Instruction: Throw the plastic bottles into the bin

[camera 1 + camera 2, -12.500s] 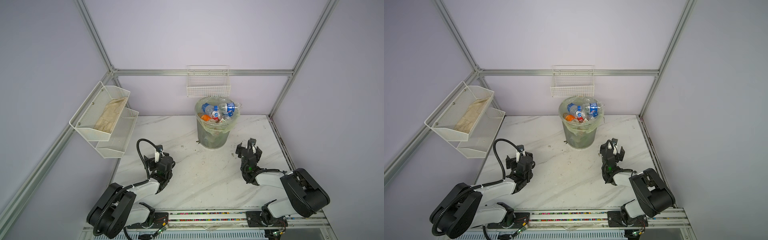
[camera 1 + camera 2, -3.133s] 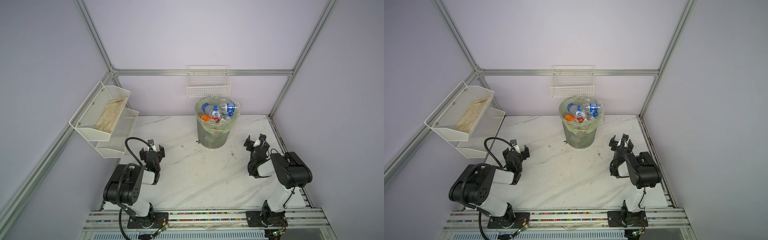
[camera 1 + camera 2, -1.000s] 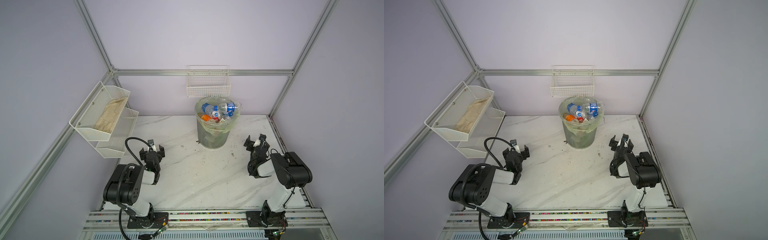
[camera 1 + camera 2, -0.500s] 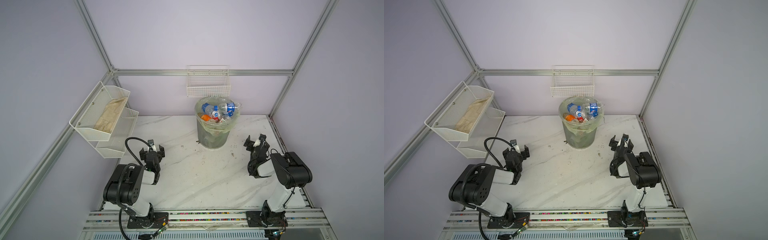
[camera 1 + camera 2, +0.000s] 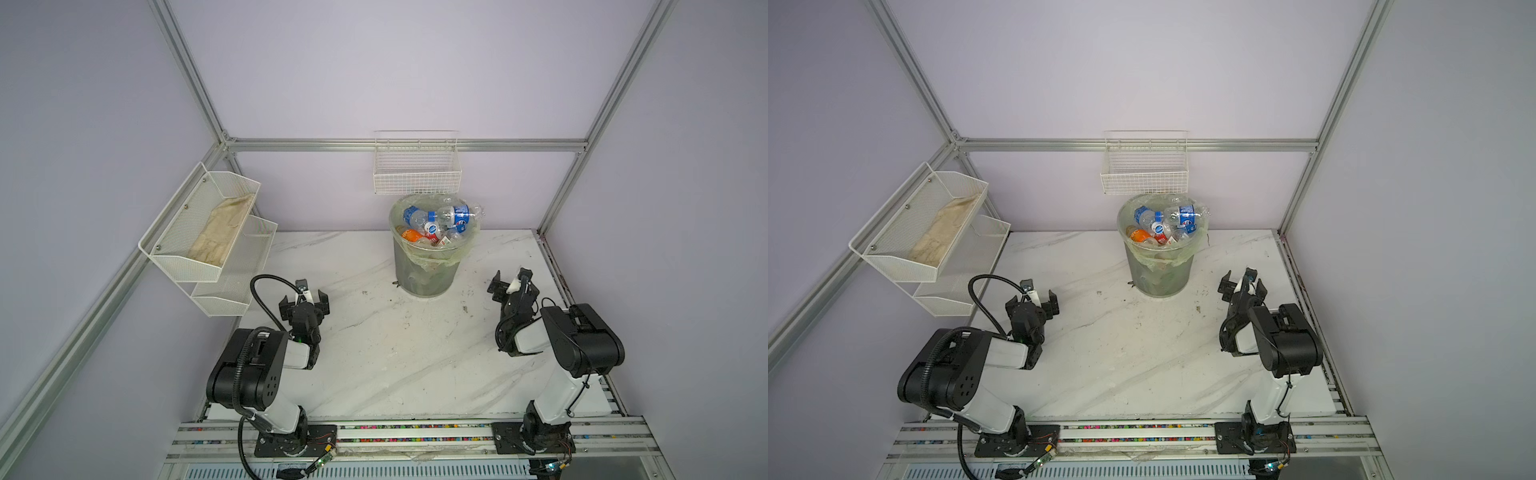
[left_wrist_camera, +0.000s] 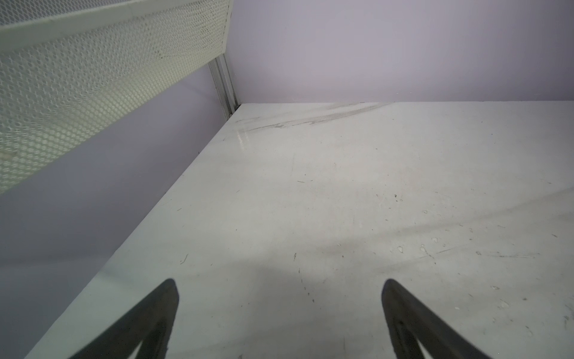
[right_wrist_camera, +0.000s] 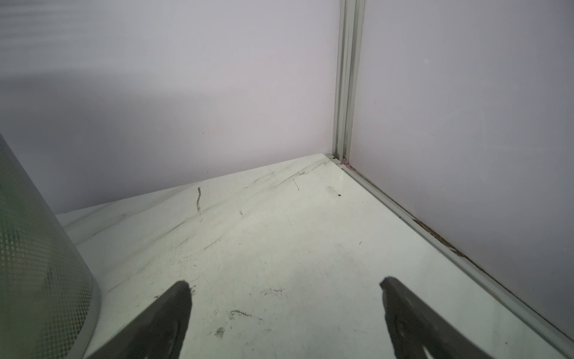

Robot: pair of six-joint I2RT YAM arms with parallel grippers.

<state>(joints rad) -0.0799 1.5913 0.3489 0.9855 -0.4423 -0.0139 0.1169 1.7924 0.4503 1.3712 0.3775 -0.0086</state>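
Plastic bottles (image 5: 440, 219) are found heaped in the bin (image 5: 424, 276) at the back of the table (image 5: 395, 357); none is seen lying on the table. Left tool (image 5: 303, 300) and right tool (image 5: 510, 286) are held wide, empty. Disposal is judged complete; only parking of the arms is called for.

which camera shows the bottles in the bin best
Both top views: they look down into the bin, so the plastic bottles piled to its rim are plain. The right wrist view catches only the bin's lower wall, no bottles; the left wrist view shows neither.
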